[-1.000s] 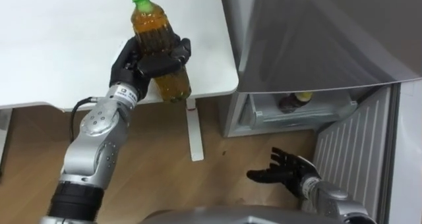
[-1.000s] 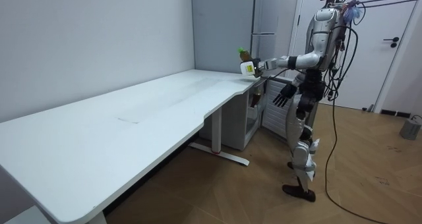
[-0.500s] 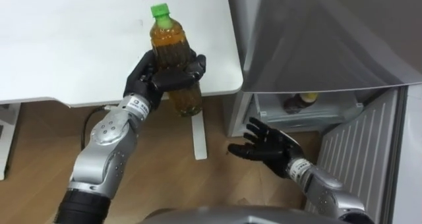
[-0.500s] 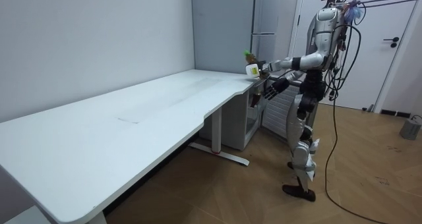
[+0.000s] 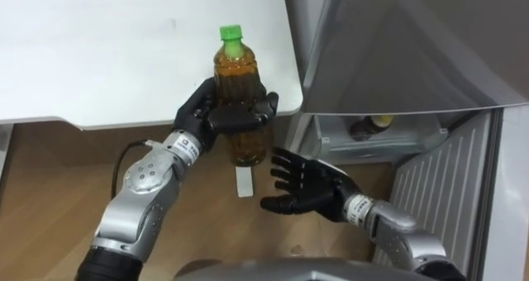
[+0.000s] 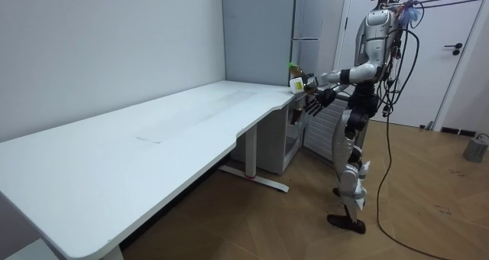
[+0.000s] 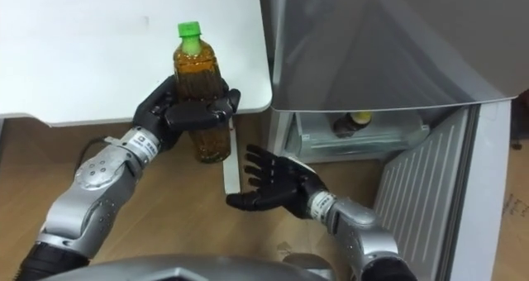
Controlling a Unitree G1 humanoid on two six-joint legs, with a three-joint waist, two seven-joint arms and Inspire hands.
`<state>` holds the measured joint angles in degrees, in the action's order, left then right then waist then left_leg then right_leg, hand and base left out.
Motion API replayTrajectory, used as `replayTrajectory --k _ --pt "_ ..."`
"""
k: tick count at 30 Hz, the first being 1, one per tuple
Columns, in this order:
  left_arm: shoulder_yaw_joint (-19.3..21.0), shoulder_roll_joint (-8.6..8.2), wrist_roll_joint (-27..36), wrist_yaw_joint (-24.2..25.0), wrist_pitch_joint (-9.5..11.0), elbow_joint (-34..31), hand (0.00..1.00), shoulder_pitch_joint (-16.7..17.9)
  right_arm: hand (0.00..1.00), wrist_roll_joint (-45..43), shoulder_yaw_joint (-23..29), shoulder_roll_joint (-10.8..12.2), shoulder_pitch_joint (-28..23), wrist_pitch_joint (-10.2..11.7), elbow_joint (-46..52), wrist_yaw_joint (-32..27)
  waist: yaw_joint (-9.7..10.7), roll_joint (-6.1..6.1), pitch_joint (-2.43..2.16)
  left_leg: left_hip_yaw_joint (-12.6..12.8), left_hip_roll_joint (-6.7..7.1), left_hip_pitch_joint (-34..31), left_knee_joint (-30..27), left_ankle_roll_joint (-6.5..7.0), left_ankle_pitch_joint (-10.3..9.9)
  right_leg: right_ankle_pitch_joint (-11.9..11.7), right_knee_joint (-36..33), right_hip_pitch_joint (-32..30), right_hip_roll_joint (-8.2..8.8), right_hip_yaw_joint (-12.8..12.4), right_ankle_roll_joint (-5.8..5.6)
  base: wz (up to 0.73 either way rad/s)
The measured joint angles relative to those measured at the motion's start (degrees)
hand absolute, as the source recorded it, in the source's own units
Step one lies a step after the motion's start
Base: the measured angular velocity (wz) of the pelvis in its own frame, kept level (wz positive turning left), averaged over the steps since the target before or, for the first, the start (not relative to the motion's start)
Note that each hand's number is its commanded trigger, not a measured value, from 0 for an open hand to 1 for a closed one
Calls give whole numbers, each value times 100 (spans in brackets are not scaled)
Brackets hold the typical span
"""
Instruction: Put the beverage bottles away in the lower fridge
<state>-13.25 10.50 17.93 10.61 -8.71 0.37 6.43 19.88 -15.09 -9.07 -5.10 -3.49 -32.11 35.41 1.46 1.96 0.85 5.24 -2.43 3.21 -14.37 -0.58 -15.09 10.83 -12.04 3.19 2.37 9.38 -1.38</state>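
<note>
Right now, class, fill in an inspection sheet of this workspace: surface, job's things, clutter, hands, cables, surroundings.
Surface: white table, its corner next to the fridge.
Job's things: tea bottle, green cap, upright by the table's corner; lower fridge open, a dark bottle inside.
Clutter: nothing seen.
Hands: left hand curled round the tea bottle; right hand open, palm up, below it and apart.
Cables: nothing seen beyond the robot's own.
Surroundings: wooden floor; fridge door swung open; white door.
</note>
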Motion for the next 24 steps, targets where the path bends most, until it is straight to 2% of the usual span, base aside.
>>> replayTrajectory --k 7,11,14,24 --pt "-342 90 -13 135 8 0 100 -13 0 23 -235 -83 1 -35 800 392 2 42 11 -12 0 -70 -91 1 0 0 -50 -32 13 19 0 1" --pt "-536 118 -15 256 9 0 100 -19 0 24 -384 -109 15 -35 820 628 7 61 15 -15 -1 -78 -115 1 0 0 -62 -33 13 20 0 0" --pt "-644 149 -15 385 34 0 100 -20 0 23 -495 -242 14 -35 819 858 12 66 18 -23 -1 -124 -141 1 -1 0 -77 -50 15 30 0 0" --pt "-888 179 -326 652 56 0 100 -33 0 30 -675 -397 13 -44 864 1037 -18 75 14 -31 -9 -271 -191 3 0 -1 -181 -219 12 27 3 0"
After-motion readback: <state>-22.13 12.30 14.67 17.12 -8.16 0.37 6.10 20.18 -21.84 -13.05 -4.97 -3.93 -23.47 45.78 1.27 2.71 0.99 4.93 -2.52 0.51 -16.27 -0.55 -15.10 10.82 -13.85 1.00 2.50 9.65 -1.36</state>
